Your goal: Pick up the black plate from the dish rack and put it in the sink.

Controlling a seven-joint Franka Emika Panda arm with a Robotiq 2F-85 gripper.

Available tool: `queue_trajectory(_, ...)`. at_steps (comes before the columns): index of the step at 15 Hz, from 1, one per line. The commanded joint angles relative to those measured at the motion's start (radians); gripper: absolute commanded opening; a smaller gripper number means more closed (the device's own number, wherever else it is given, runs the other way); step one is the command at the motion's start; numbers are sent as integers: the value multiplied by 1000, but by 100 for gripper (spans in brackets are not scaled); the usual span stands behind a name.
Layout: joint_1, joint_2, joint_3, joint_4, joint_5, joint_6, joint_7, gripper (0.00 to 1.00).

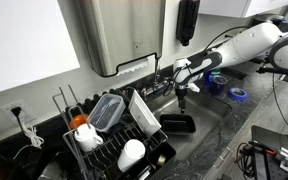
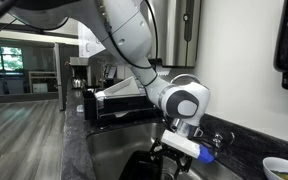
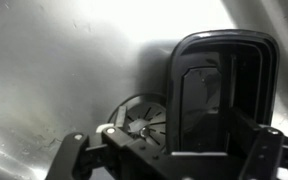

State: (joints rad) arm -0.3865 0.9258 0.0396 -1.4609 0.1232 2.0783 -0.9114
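Observation:
The black plate (image 1: pixel 178 123) lies in the sink (image 1: pixel 209 115), near the end next to the dish rack (image 1: pixel 92 152). In the wrist view the black plate (image 3: pixel 220 88) rests on the steel floor beside the round drain (image 3: pixel 142 115). My gripper (image 1: pixel 183 94) hangs above the plate with its fingers spread wide and nothing between them (image 3: pixel 169 160). In an exterior view the gripper (image 2: pixel 178 151) is just over the plate (image 2: pixel 144 166), and the rack (image 2: pixel 114 106) stands behind it.
The rack holds a white plate (image 1: pixel 144 110), a clear container (image 1: pixel 106 109), a white cup (image 1: pixel 131 153) and an orange-topped item (image 1: pixel 80 122). A chrome faucet (image 1: pixel 168 75) stands at the back of the sink. A blue tape roll (image 1: pixel 239 95) lies on the counter.

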Motion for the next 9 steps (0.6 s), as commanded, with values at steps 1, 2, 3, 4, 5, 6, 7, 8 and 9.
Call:
queue_trajectory(1,16,-61,-37,-63,-15,56,50,100)
queue_trajectory(2,18,-76,-45,-80,-21,74,64,100)
queue_trajectory(3,25,-102,-58,-111,-28,103,93,100)
queue_trajectory(4,29,-124,-67,-137,-38,124,111,100)
queue_trajectory(5,39,-153,-82,-174,-51,153,145,100)
queue_trajectory(6,46,-183,-92,-213,-66,179,171,100)
queue_trajectory(7,54,-215,-103,-253,-84,203,198,100)
queue_trajectory(8,63,-244,-113,-291,-106,224,226,100)
queue_trajectory(9,72,-279,-122,-334,-128,243,253,100)
